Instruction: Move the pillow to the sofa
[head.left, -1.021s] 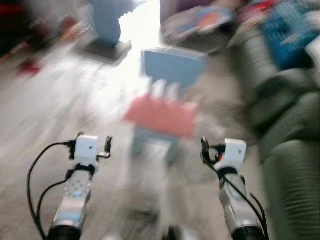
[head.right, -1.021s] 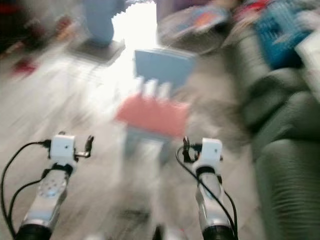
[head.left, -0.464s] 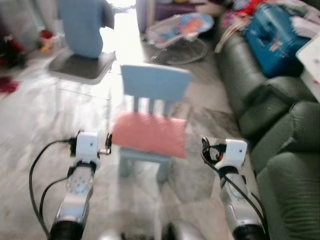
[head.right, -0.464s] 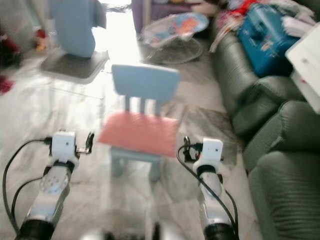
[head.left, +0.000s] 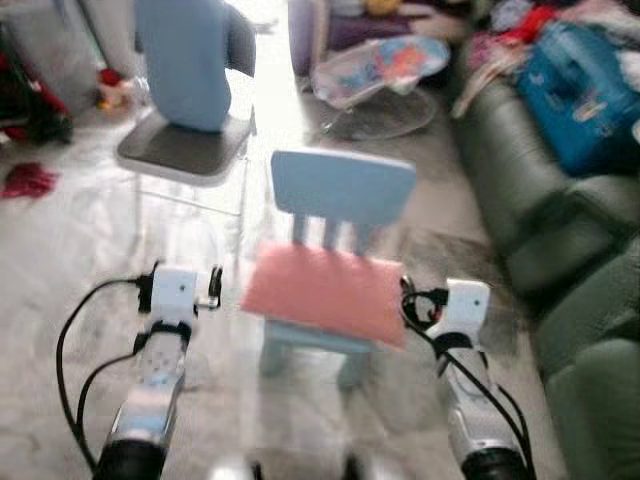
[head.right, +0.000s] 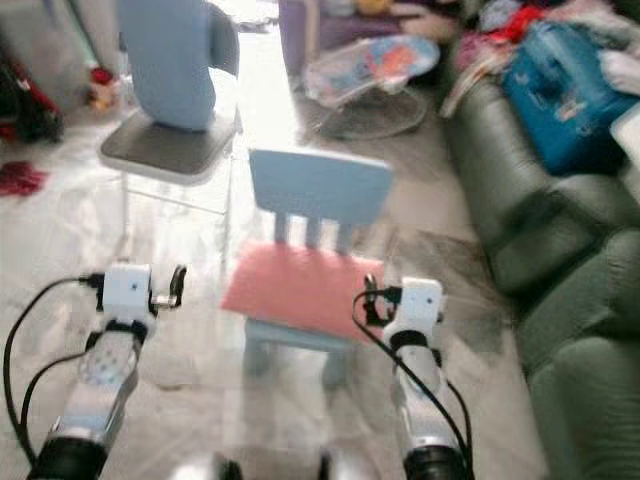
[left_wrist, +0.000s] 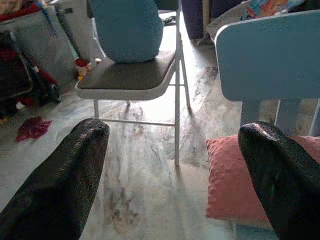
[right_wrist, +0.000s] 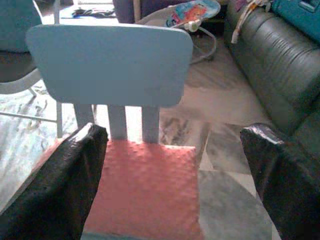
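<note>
A salmon-pink pillow (head.left: 325, 293) lies flat on the seat of a small light-blue child's chair (head.left: 343, 188) standing on the pale marbled floor (head.left: 70, 250), its right edge hanging a little past the seat. The dark green sofa (head.left: 560, 230) runs along the robot's right side, apart from the chair, with a blue bag (head.left: 585, 90) and a heap of clothes on its far cushions.

Both silver arms are raised in front of the chair. The left gripper (left_wrist: 170, 165) sits just left of the pillow's near corner; its two black fingers (left_wrist: 65, 185) are spread wide with nothing between them, and the wrist view looks past them to the pillow's edge and the floor. The right gripper (right_wrist: 172, 170) hovers by the pillow's right edge, its fingers (right_wrist: 60, 185) equally wide apart and empty, the pillow and the chair's slatted back framed in the gap.

Behind the small chair stands a metal folding chair (head.left: 185, 150) with a big blue cushion (head.left: 185, 60) propped on it, and further back a baby bouncer (head.left: 385, 70) rests on the floor. A red cloth (head.left: 28, 180) lies at the far left
</note>
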